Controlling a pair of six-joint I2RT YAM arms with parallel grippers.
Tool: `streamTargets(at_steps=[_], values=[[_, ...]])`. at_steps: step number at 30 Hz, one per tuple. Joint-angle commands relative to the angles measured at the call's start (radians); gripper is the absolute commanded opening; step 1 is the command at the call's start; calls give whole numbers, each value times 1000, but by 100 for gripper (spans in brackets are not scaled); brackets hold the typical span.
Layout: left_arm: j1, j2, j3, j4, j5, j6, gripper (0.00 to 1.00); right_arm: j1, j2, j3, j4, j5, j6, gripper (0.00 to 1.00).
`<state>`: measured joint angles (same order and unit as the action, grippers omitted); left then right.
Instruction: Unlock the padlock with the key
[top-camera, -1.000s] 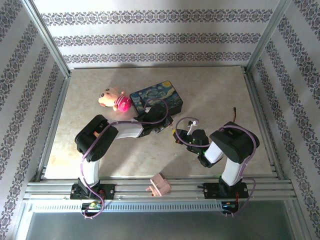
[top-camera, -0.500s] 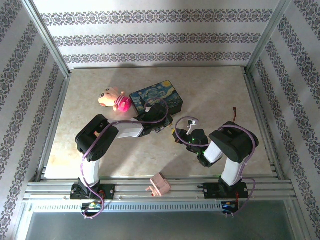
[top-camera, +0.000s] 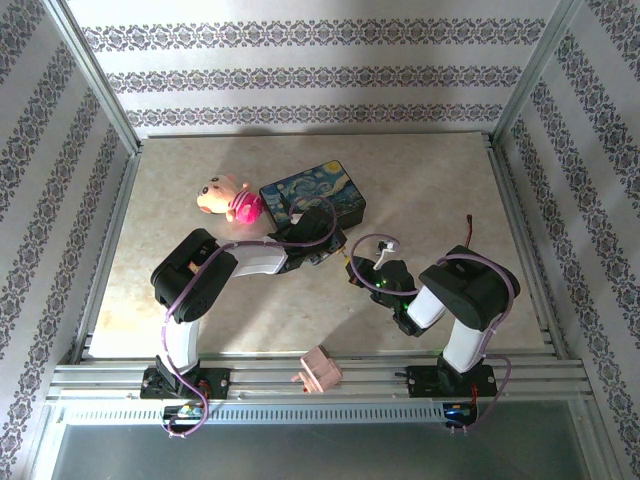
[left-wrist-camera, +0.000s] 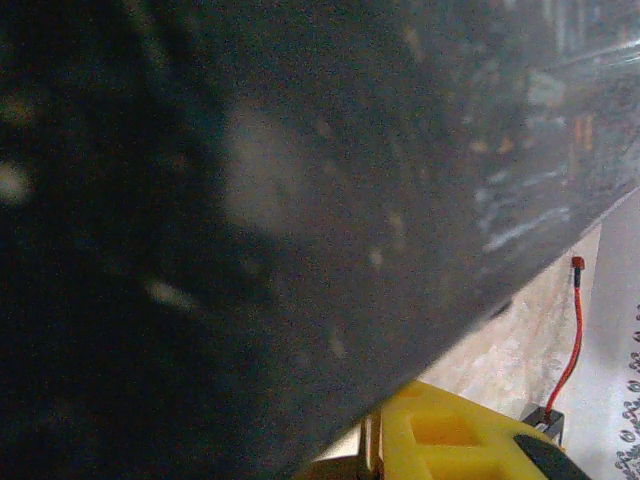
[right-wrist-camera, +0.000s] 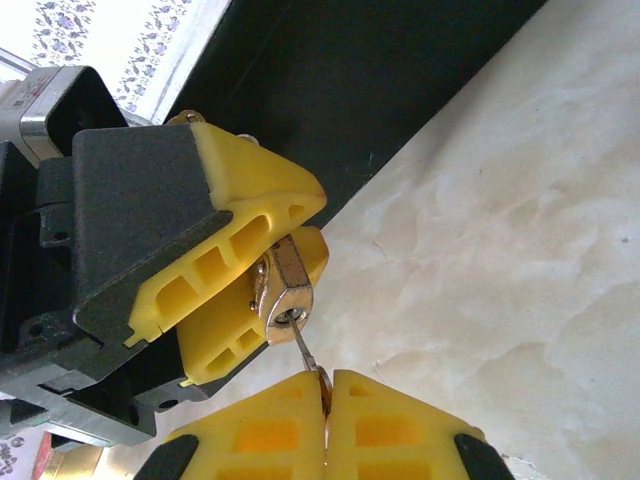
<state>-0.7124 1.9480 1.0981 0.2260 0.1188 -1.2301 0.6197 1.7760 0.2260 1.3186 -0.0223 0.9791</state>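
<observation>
In the right wrist view, the small brass padlock (right-wrist-camera: 283, 290) is pinched between the yellow fingers of my left gripper (right-wrist-camera: 300, 235), keyhole end facing me. My right gripper (right-wrist-camera: 327, 385) is shut on the head of the key (right-wrist-camera: 305, 350). Its thin blade runs up into the keyhole. From above, the left gripper (top-camera: 338, 252) and the right gripper (top-camera: 355, 272) meet tip to tip in front of the painted box (top-camera: 315, 195). In the left wrist view, one yellow finger (left-wrist-camera: 450, 440) shows at the bottom under the box's dark side (left-wrist-camera: 250, 200).
A pink plush toy (top-camera: 228, 197) lies against the left end of the box. A small pink block (top-camera: 318, 370) rests on the front rail between the arm bases. The beige tabletop (top-camera: 440, 190) stretches to the right and behind.
The right arm has not moved. Both grips look the same as before.
</observation>
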Motion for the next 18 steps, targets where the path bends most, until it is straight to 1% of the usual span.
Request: streamTargets(at_steps=[1,5,9,18], values=[[-7,35,1,15,79,-57,25,9,-18,5,57,34,36,0],[-8,35,-4,25,84,-61,25,35,-7,31,51,33,38,0],[-9,35,-5,31,90,-63,25,63,4,45,51,57,38,0],[-13,45,4,22,102,-59,25,72,10,41,57,78,38,0]])
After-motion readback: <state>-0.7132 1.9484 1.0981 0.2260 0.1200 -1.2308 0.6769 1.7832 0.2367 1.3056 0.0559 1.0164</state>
